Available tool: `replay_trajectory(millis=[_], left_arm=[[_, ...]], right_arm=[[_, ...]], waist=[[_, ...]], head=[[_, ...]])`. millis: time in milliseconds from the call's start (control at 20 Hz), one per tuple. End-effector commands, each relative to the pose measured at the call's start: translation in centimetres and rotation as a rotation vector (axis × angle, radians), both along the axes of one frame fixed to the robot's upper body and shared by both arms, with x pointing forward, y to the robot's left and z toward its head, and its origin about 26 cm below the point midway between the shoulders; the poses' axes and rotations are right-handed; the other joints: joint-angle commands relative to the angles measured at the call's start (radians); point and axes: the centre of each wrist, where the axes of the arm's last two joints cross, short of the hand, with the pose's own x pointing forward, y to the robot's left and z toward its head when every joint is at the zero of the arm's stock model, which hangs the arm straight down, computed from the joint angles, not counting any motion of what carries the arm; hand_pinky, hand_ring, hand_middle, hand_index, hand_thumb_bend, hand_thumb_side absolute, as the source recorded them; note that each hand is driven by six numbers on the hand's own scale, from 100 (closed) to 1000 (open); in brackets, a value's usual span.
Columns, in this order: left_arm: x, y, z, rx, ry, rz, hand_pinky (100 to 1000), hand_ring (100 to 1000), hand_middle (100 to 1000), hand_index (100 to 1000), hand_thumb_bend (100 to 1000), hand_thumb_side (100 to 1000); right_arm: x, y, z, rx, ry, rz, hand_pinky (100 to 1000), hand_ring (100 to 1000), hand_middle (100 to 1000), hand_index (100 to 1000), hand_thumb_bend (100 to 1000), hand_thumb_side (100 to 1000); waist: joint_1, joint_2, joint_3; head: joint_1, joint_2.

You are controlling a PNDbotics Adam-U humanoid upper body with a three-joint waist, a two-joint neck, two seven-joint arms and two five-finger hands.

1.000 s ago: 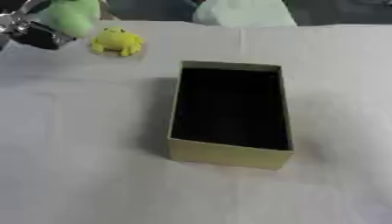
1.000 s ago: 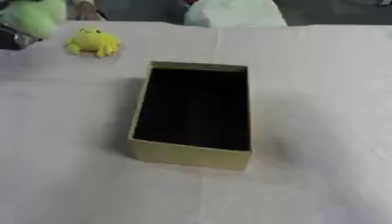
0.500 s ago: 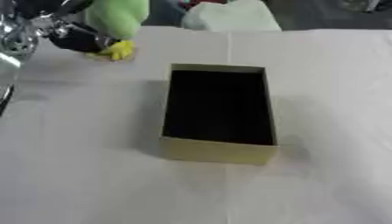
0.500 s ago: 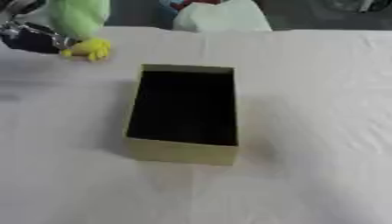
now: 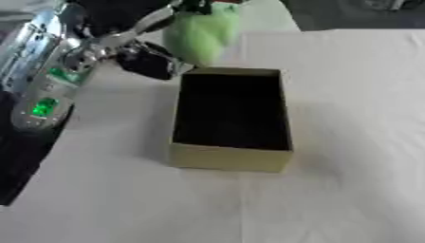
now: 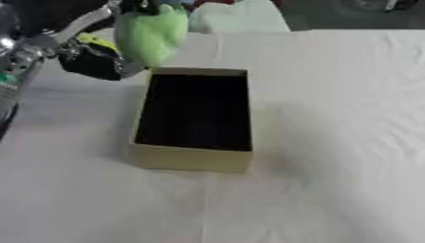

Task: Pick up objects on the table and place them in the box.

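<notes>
Open tan box (image 5: 232,158) with dark inside, mid-table, soft pale-green object (image 5: 199,33) raised by its far-left corner

- The left arm (image 5: 50,71) comes in from the upper left, silver with a green light on its forearm, slanting toward the top centre.
- The left hand (image 5: 148,62) is black and raised above the surface; whether its fingers are curled cannot be made out.
- The right hand shows in neither view.
</notes>
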Motion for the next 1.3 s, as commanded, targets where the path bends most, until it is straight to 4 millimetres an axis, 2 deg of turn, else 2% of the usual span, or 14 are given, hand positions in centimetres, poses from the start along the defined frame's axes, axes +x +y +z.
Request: replay_trajectory(millis=[50, 250, 600, 800, 900, 1000, 1100, 1200, 1250, 1300], left_arm=[[0.5, -1.8, -0.1, 0.045, 0.014, -0.005, 629, 459, 392, 568, 270, 200], [1.9, -3.6, -1.8, 0.083, 0.069, 0.007, 629, 464, 399, 570, 284, 204], [3.6, -5.2, -4.7, 0.145, 0.102, 0.036, 631, 473, 417, 591, 322, 229], [4.5, -5.6, -6.5, 0.173, 0.123, 0.056, 640, 485, 446, 628, 359, 244], [4.9, -5.6, -7.2, 0.187, 0.14, 0.068, 657, 516, 489, 686, 396, 256], [5.3, -5.4, -7.9, 0.2, 0.158, 0.087, 661, 522, 497, 692, 402, 263], [5.6, -5.2, -8.4, 0.202, 0.172, 0.107, 674, 545, 535, 727, 429, 276], [5.9, -5.0, -8.8, 0.203, 0.181, 0.122, 730, 640, 666, 821, 494, 302], [5.9, -5.0, -8.9, 0.205, 0.184, 0.125, 803, 766, 801, 903, 557, 326], [6.0, -4.9, -9.0, 0.214, 0.19, 0.126, 823, 801, 837, 922, 580, 333]], right_arm=[[-0.3, -0.1, 0.8, -0.018, -0.021, 0.0, 756, 708, 674, 771, 148, 991], [-0.4, -0.2, 0.7, -0.014, -0.02, -0.004, 756, 708, 673, 771, 148, 991], [-0.3, -0.1, 0.6, -0.004, -0.018, 0.0, 755, 707, 673, 771, 150, 990], [-0.3, -0.1, 0.6, 0.0, -0.019, -0.001, 755, 707, 672, 771, 151, 989], [-0.3, -0.1, 0.6, 0.002, -0.019, -0.003, 755, 707, 672, 771, 152, 988], [-0.4, -0.2, 0.5, 0.005, -0.018, -0.007, 755, 707, 672, 771, 153, 988], [-0.4, -0.2, 0.5, 0.006, -0.017, -0.009, 755, 707, 672, 770, 154, 988], [-0.4, -0.2, 0.4, 0.006, -0.016, -0.011, 755, 707, 672, 770, 154, 987], [-0.4, -0.2, 0.4, 0.006, -0.016, -0.012, 755, 707, 672, 770, 155, 988], [-0.4, -0.2, 0.4, 0.006, -0.016, -0.013, 755, 707, 672, 770, 155, 987]], waist=[[0.0, -0.028, 0.0], [0.004, -0.035, 0.001], [0.012, -0.038, -0.012], [0.014, -0.036, -0.017], [0.015, -0.035, -0.017], [0.016, -0.035, -0.016], [0.016, -0.034, -0.014], [0.016, -0.034, -0.013], [0.016, -0.033, -0.012], [0.015, -0.033, -0.012]], head=[[0.003, 0.014], [0.002, 0.02], [0.004, 0.022], [0.005, 0.022], [0.003, 0.021], [0.001, 0.02], [-0.001, 0.021], [-0.002, 0.021], [-0.002, 0.021], [-0.003, 0.02]])
